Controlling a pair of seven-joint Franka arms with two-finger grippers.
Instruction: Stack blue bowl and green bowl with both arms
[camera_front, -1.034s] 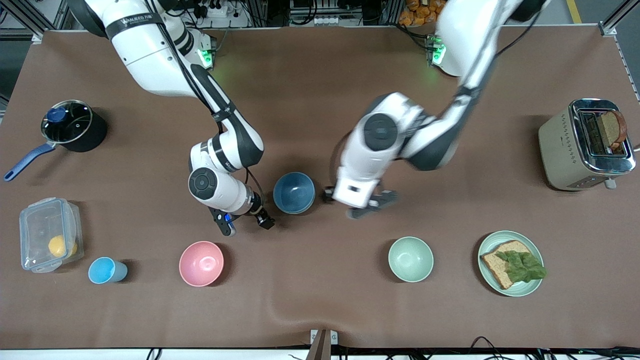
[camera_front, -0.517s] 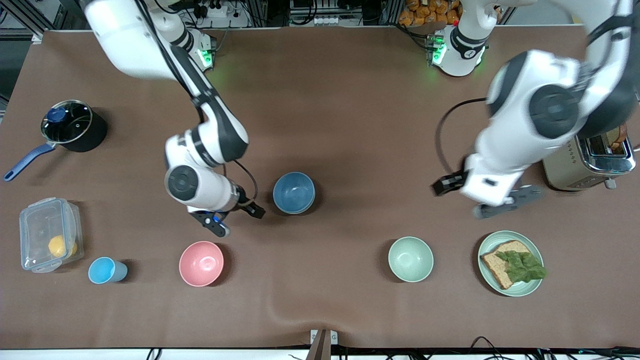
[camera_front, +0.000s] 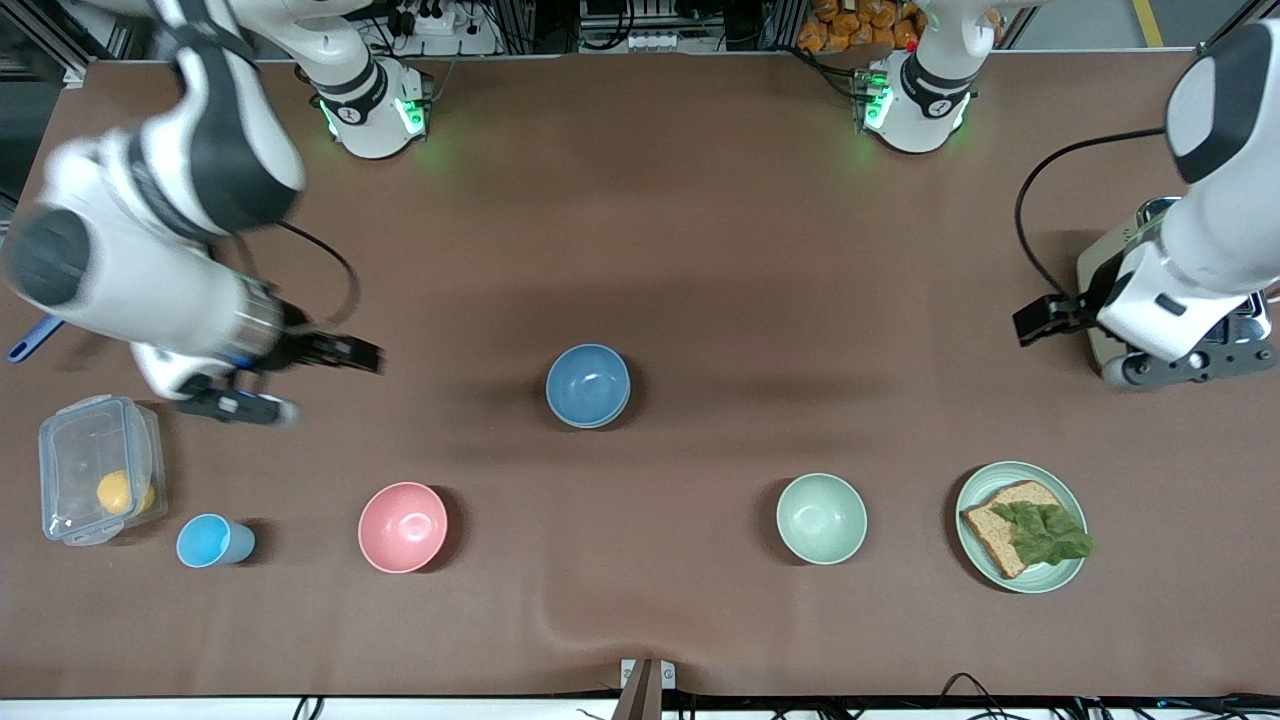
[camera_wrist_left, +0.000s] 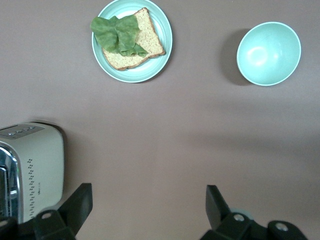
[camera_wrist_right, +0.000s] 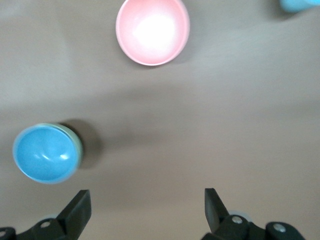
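The blue bowl (camera_front: 588, 384) sits upright near the middle of the desk (camera_front: 700, 200), well apart from both arms. In the right wrist view a pale green rim shows around one side of it: the green bowl (camera_wrist_right: 76, 143) lies under it, and the blue bowl is nested inside. In the front view this pair reads as one bowl with a doubled lower edge.

The right gripper (camera_wrist_right: 146, 196) hangs over bare desk toward the right arm's end, near the clear container (camera_front: 98, 468). Its fingers (camera_wrist_right: 80, 205) are spread wide and hold nothing.

The left gripper (camera_wrist_left: 147, 195) hangs over the desk at the left arm's end, just beside the toaster (camera_wrist_left: 32, 167). Its fingers (camera_wrist_left: 215, 200) are also wide apart and empty.

A paler mint bowl (camera_front: 821, 518) stands alone, nearer to the front camera than the blue bowl and toward the left arm's end. Beside it, closer to that end, is a green plate (camera_front: 1068, 575) with a slice of bread (camera_front: 995, 530) and a lettuce leaf (camera_front: 1045, 532) on top.

A pink bowl (camera_front: 402, 527) stands nearer to the camera than the blue bowl, toward the right arm's end. A light-blue cup (camera_front: 210, 540) is beside it, and the container next to that holds something orange (camera_front: 115, 492).
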